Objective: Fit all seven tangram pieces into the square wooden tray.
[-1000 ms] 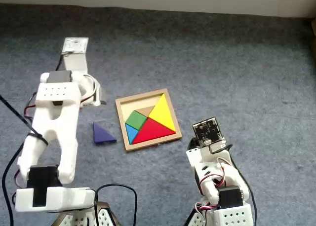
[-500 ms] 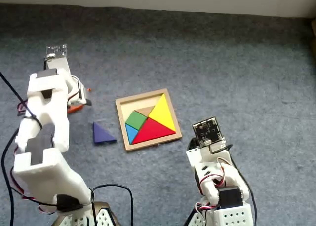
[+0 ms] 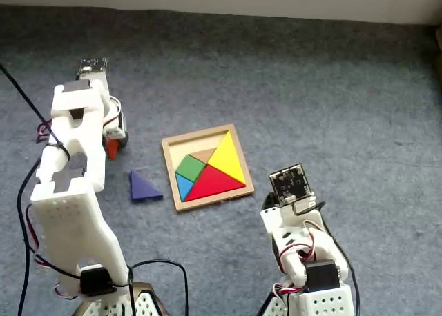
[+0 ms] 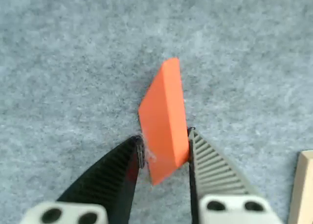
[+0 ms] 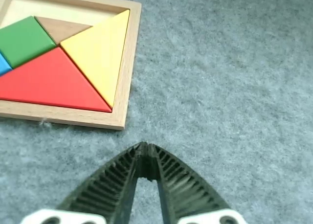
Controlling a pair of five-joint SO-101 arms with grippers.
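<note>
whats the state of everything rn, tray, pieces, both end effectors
wooden tray: partly filled, one corner bare
green piece, blue piece, red piece, yellow piece, brown piece: flat in the tray
left end effector: shut on orange piece
orange piece: held on edge, outside the tray
purple triangle: flat on carpet beside tray
right end effector: shut, empty

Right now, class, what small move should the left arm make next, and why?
Probably swing the orange piece toward the tray: the left end effector is shut on it above the carpet, and part of the tray lies bare.
</note>
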